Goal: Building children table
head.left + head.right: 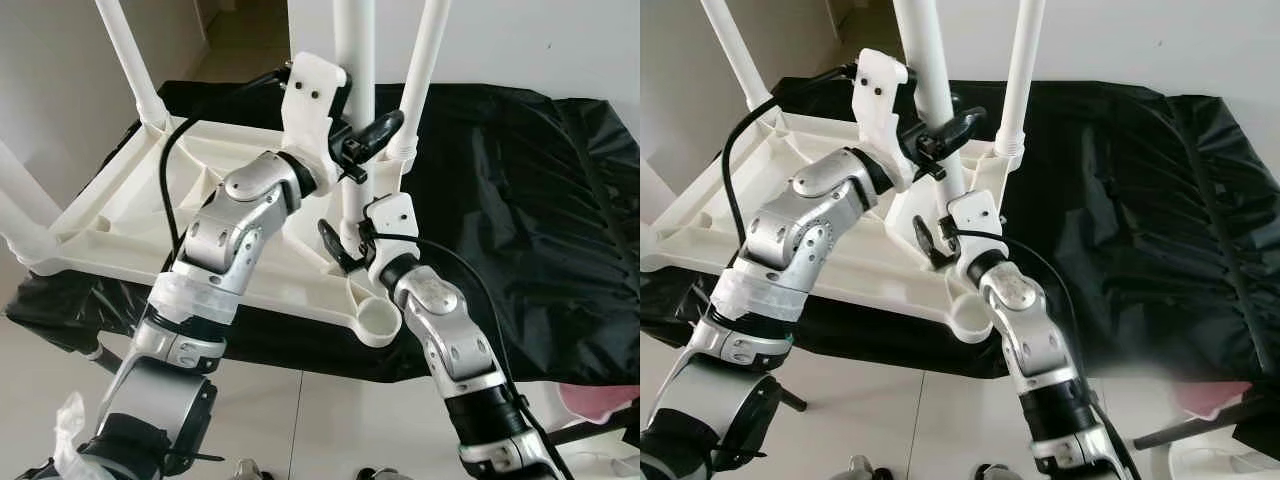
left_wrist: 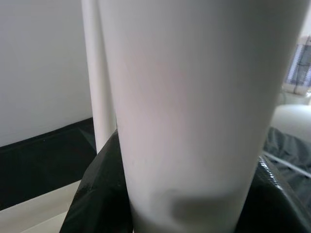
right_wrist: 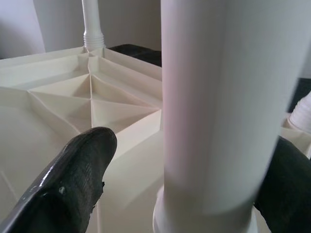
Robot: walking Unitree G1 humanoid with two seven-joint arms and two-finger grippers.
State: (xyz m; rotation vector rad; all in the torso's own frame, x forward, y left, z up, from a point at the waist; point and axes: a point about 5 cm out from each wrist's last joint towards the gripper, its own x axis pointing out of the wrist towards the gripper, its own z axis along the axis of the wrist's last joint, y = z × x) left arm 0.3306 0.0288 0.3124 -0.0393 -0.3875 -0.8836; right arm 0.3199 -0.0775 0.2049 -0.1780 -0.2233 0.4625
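A white plastic children's table (image 1: 120, 210) lies upside down on a black sheet. White legs stand in its far-left, near-left and far-right (image 1: 420, 80) corners. The near-right corner socket (image 1: 378, 318) holds nothing. A fourth white leg (image 1: 355, 60) stands upright over the underside, a little behind that socket. My left gripper (image 1: 362, 142) is shut on this leg partway up; the leg (image 2: 184, 107) sits between the black fingers. My right gripper (image 1: 348, 245) is open around the same leg (image 3: 218, 97) near its foot, one finger (image 3: 73, 179) clear of it.
The black sheet (image 1: 520, 200) covers the support and spreads wide to the right. Pale floor tiles (image 1: 330, 420) lie in front. A pink and white object (image 1: 600, 400) sits at the lower right. A white wall stands behind.
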